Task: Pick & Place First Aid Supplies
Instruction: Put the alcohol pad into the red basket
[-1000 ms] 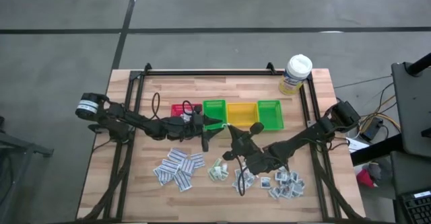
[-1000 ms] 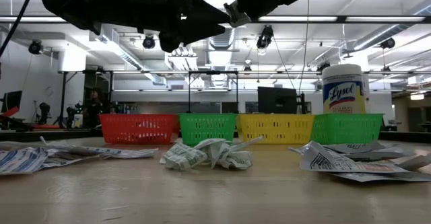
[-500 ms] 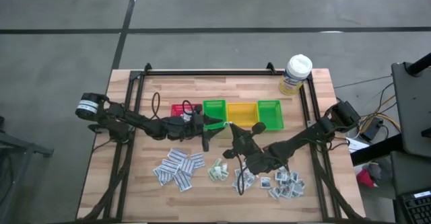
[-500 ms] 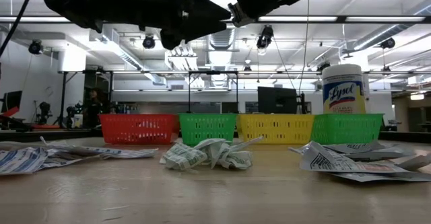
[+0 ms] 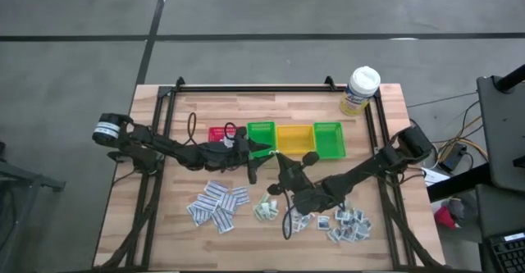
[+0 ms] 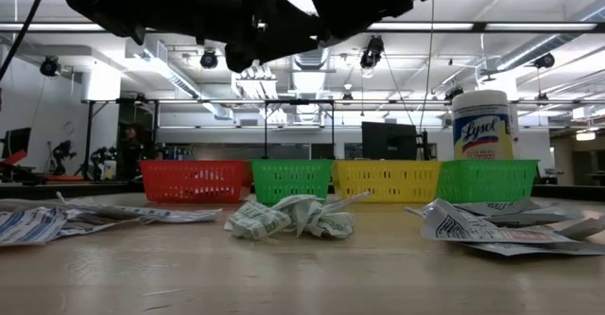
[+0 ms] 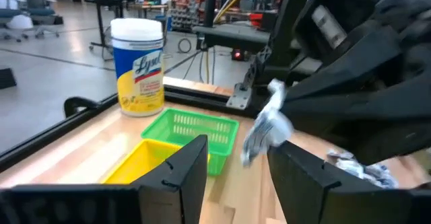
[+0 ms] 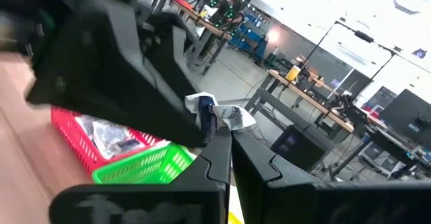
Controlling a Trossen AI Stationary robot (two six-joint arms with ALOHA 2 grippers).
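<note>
My right gripper [image 8: 227, 133] is shut on one white first aid packet [image 8: 214, 113], held in the air near the front of the green bin [image 5: 261, 135]. My left gripper [image 7: 237, 148] faces it from the table's left, open. In the left wrist view the packet [image 7: 266, 124] shows just beyond its two fingertips, and I cannot tell whether they touch it. More packets lie flat on the table in four heaps [image 5: 217, 206], [image 5: 264, 209], [image 5: 349, 222]. Some packets lie in the red bin [image 8: 101, 133]. My right gripper pinches the packet by one end [image 8: 218, 124] between its two shut fingers. The fingers lie level and come from the table's right. The rest of the packet, crumpled, sticks out past the fingertips and droops [image 7: 254, 146], lifted clear of table and bins.
Red [image 5: 220, 134], green, yellow [image 5: 294, 138] and green [image 5: 328, 138] bins stand in a row at mid-table. A white-capped bottle with a yellow label [image 5: 359, 90] stands at the far right corner. A black frame [image 5: 246, 87] rims the table.
My right gripper has held nearly still with the packet. It stays shut on the packet, and my left gripper stays open.
</note>
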